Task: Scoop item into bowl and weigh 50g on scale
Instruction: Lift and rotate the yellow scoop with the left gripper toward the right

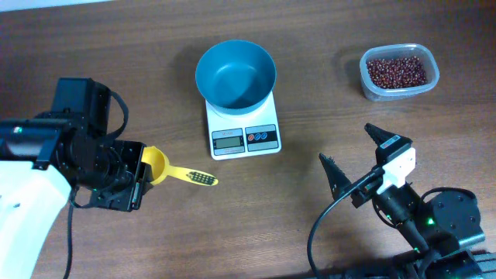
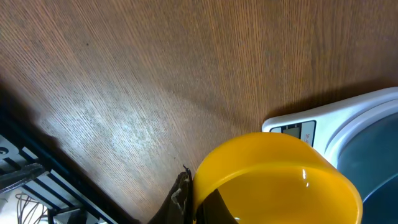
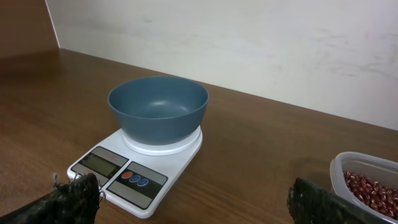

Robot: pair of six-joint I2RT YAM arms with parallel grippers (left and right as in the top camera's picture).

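The empty teal-blue bowl (image 1: 235, 76) stands on the white scale (image 1: 244, 139) at the table's middle back; both show in the right wrist view, bowl (image 3: 158, 115) on scale (image 3: 124, 175). The red-brown beans (image 1: 395, 71) lie in a clear tub (image 1: 431, 77) at the back right, also seen in the right wrist view (image 3: 373, 190). My left gripper (image 1: 144, 173) is shut on the cup end of a yellow scoop (image 1: 174, 172), left of the scale; the cup (image 2: 273, 180) shows low in the left wrist view. My right gripper (image 1: 357, 151) is open and empty, right of the scale.
The scale's corner (image 2: 292, 127) and the bowl's side (image 2: 379, 162) sit just beyond the scoop in the left wrist view. Bare wooden table lies between the scale and the tub (image 3: 339, 168). A pale wall stands behind the table.
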